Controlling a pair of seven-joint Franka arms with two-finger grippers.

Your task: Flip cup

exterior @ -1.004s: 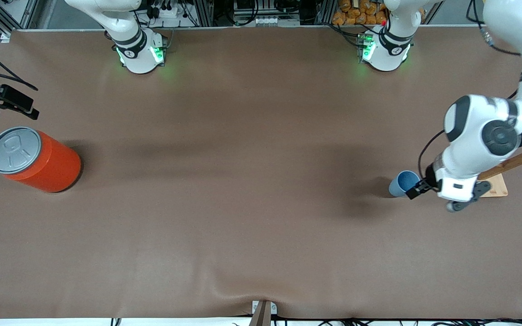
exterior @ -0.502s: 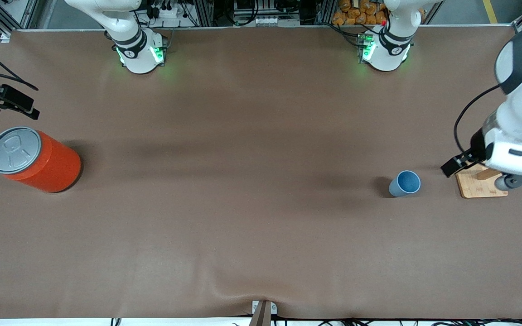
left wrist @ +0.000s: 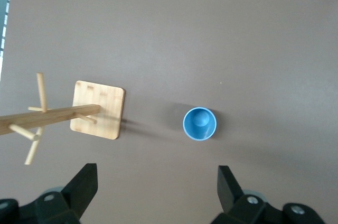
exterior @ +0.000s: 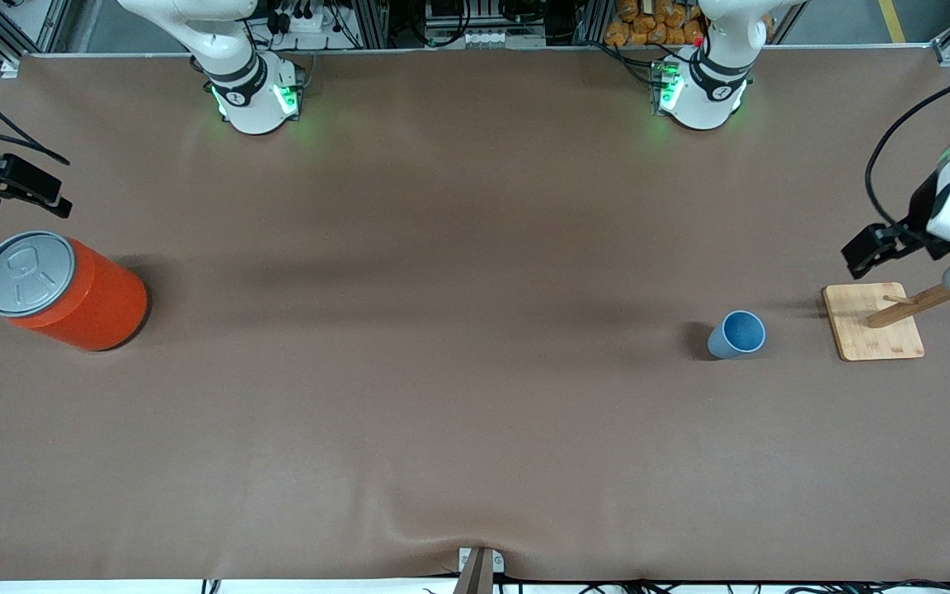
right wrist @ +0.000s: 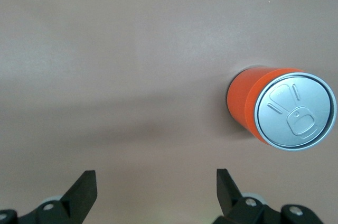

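While I watch remotely, largest first:
Left arm: mostly cut off at frame edge.
Orange can: upright, right arm's end.
Left gripper: fingers spread, empty, over table near wooden rack.
Right gripper: spread wide, empty, waiting near the can.
Cup: upright, mouth up, axis vertical, beside the rack.

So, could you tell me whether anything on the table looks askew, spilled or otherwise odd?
Nothing stands out. The light-blue cup stands upright, mouth up and empty, beside the wooden peg stand. The orange can stands upright at the right arm's end. Both the left gripper and right gripper are open, holding nothing.
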